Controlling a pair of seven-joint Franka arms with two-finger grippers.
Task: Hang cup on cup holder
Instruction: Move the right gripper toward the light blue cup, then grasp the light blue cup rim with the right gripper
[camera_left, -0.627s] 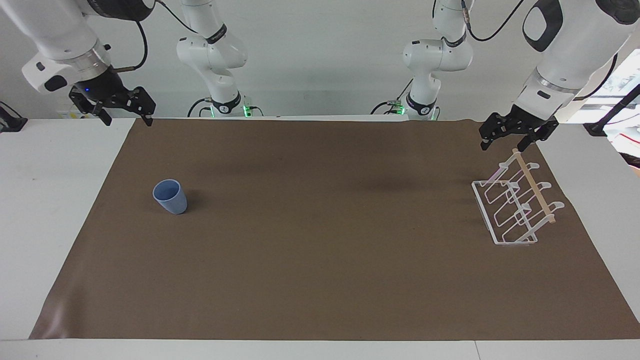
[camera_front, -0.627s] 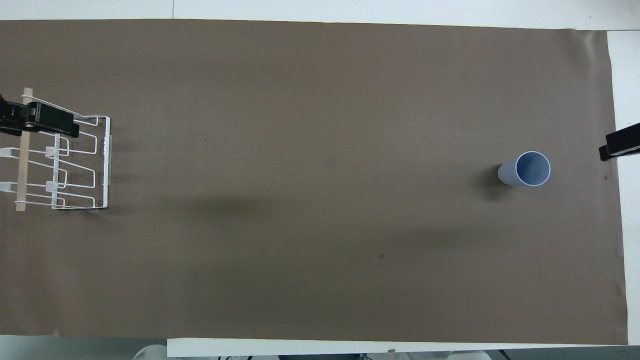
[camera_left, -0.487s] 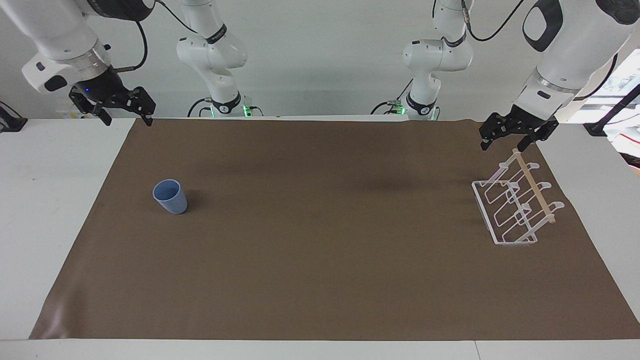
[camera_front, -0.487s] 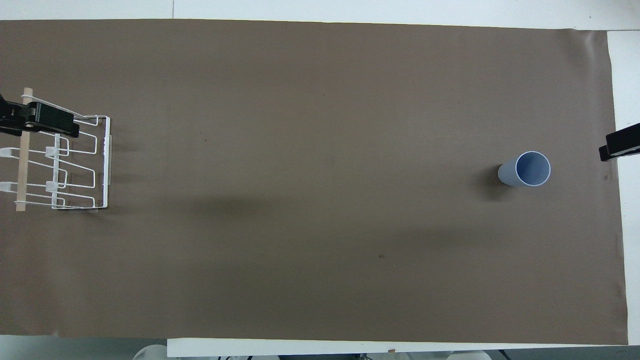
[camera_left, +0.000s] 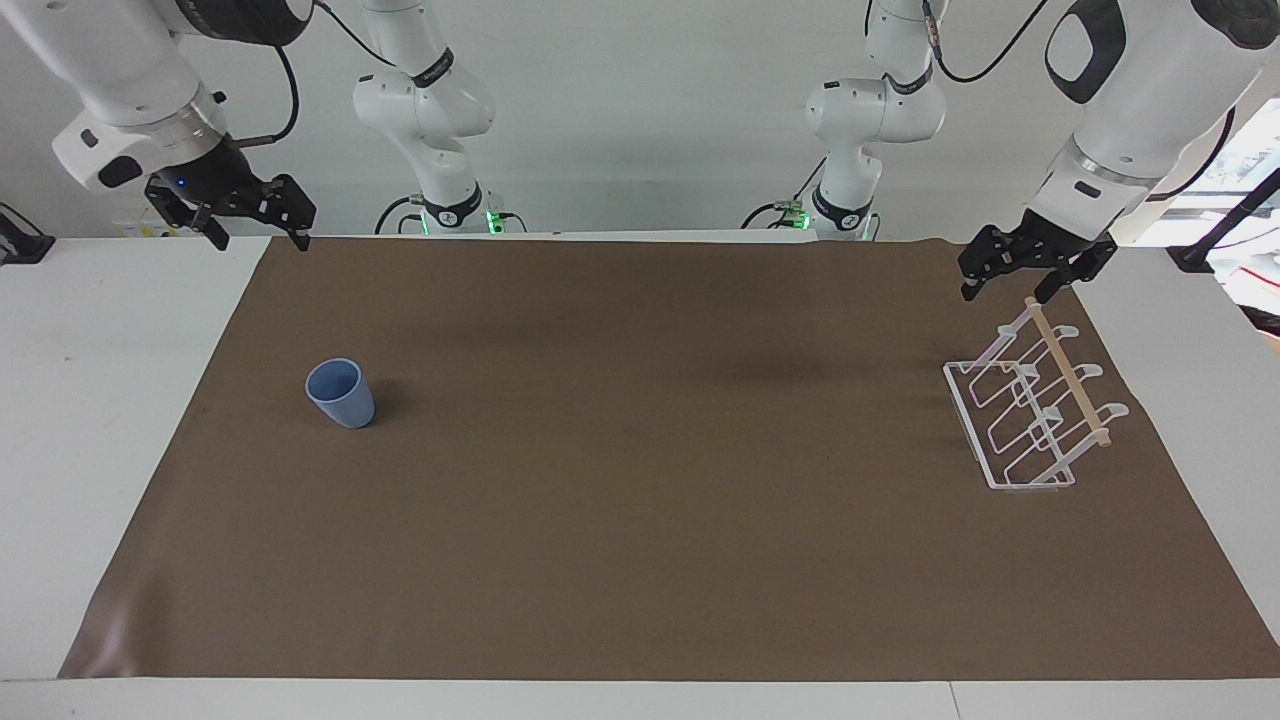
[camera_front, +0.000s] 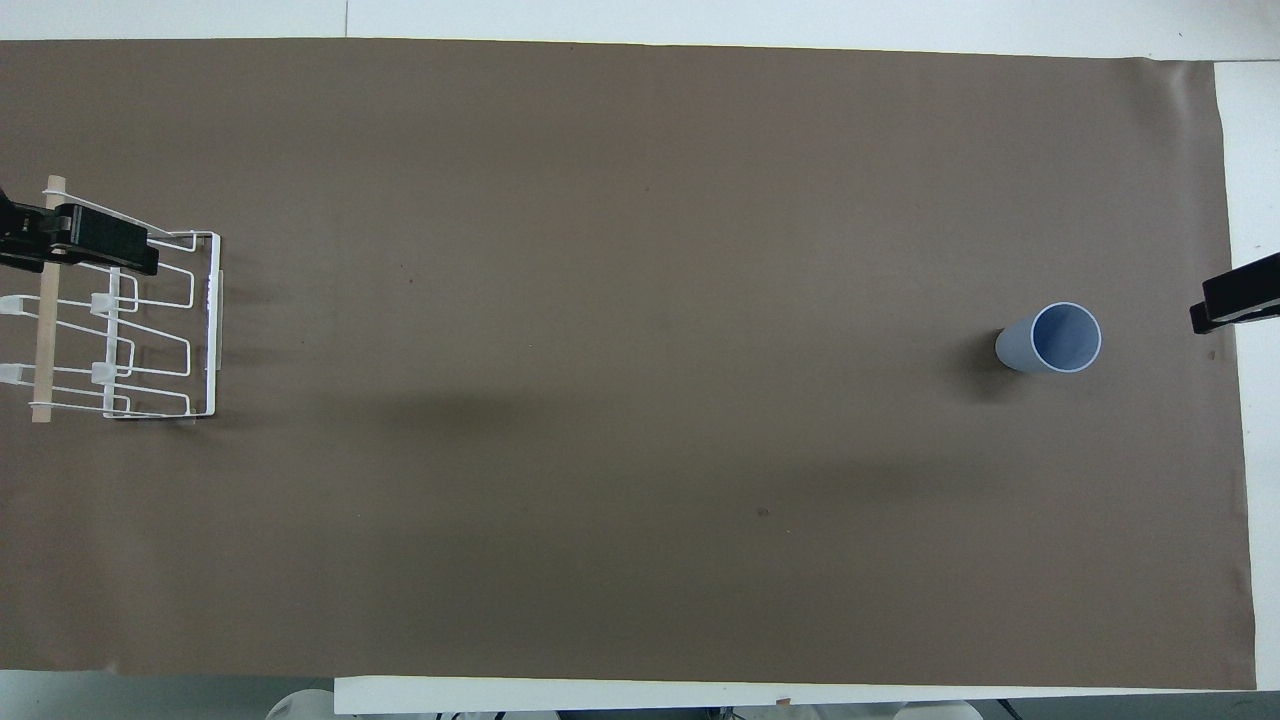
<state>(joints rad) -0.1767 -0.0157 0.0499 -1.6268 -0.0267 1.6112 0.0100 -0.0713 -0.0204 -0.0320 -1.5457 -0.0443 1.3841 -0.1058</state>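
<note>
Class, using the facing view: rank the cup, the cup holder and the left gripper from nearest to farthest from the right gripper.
1. The cup, upright on the brown mat at the right arm's end, nearest the right gripper.
2. The left gripper, raised over the cup holder's end.
3. The cup holder, at the left arm's end; close to call against the left gripper.

A white counter (camera_left: 90, 400) carries a broad brown mat (camera_left: 640, 520). On the mat the cup (camera_left: 341, 393) stands upright toward the right arm's end. The cup holder (camera_left: 1030, 410) sits toward the left arm's end.
</note>
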